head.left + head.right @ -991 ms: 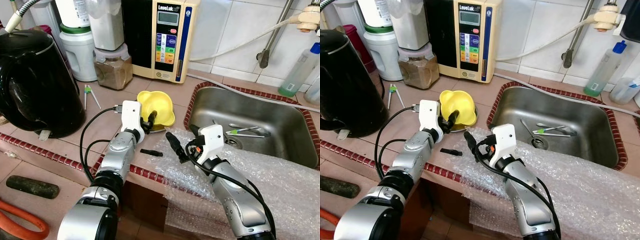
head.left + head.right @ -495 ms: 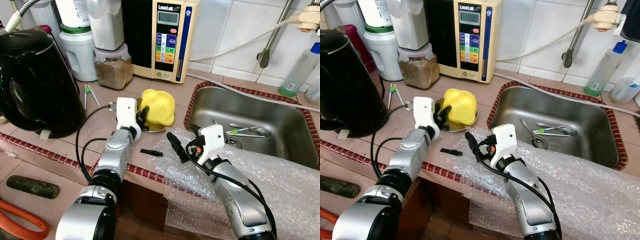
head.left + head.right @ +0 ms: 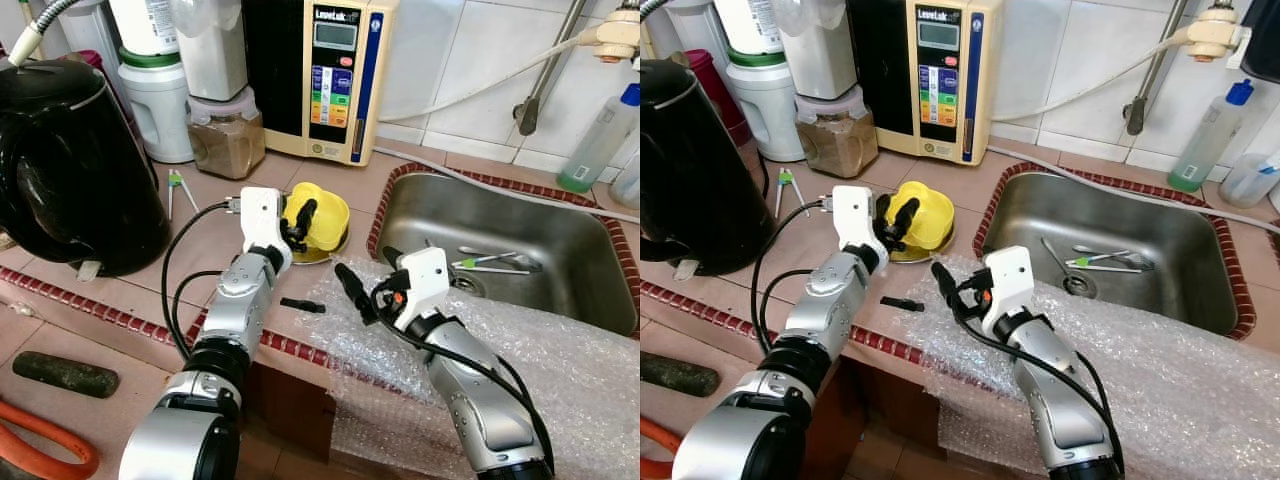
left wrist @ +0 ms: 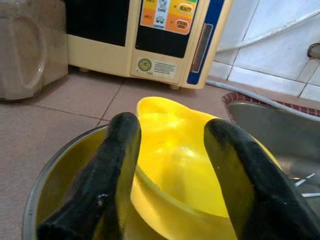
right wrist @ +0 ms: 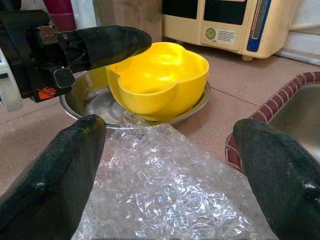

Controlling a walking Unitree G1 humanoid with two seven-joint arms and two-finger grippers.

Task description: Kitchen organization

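While the yellow bowl (image 3: 322, 217) sits tilted in the steel dish (image 5: 90, 102) on the bench (image 3: 210, 255), just left of the sink (image 3: 500, 250), we judge the tidying barely begun. Our left claw (image 3: 298, 222) straddles the bowl's near rim, one finger inside, not visibly clamped. Our right claw (image 3: 362, 290) hovers spread over bubble wrap (image 3: 560, 370), holding nothing. Small black piece (image 3: 303, 304) lies unsorted.

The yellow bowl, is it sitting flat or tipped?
Tipped: the yellow bowl leans in the metal dish, left gripper straddling its rim.
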